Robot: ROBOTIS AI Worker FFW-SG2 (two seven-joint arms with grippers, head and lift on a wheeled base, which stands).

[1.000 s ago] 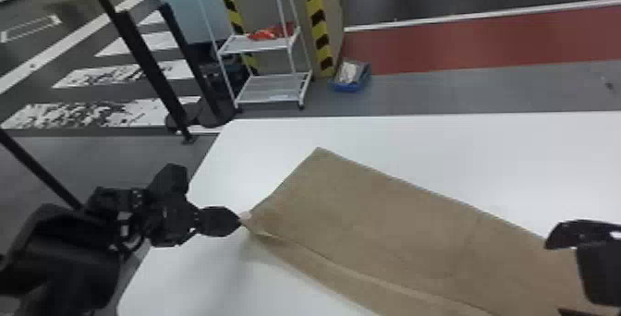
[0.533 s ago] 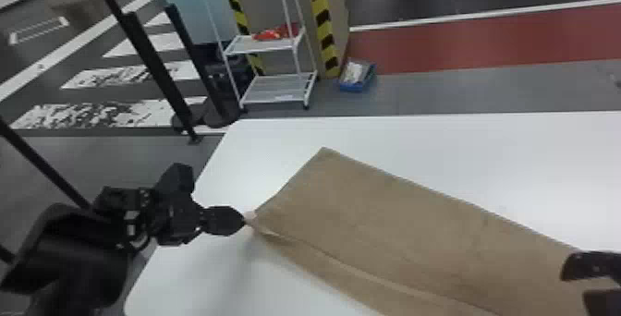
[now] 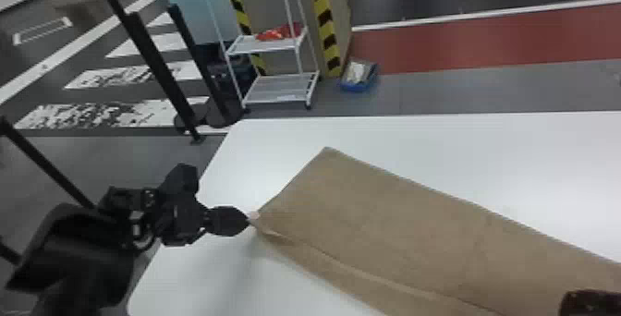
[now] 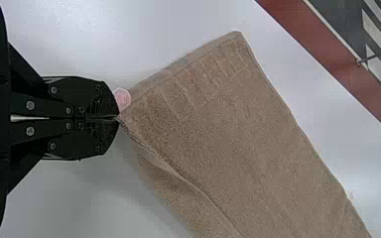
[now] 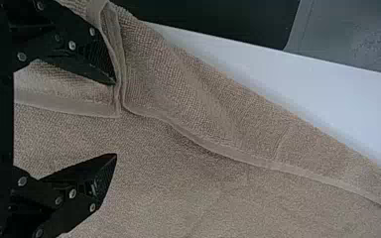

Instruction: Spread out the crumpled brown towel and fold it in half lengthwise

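Head view: left gripper (image 3: 248,221) points rightward to a corner of the brown towel (image 3: 397,218) on the tabletop (image 3: 203,278); right gripper (image 3: 590,304), lower right. Left wrist view: fingers pinch that corner. Right wrist view: fingers spread over towel.

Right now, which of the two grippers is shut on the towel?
The left gripper, its fingers closed on a corner of the brown towel. The right gripper differs: its fingers stand apart, with towel showing between them.
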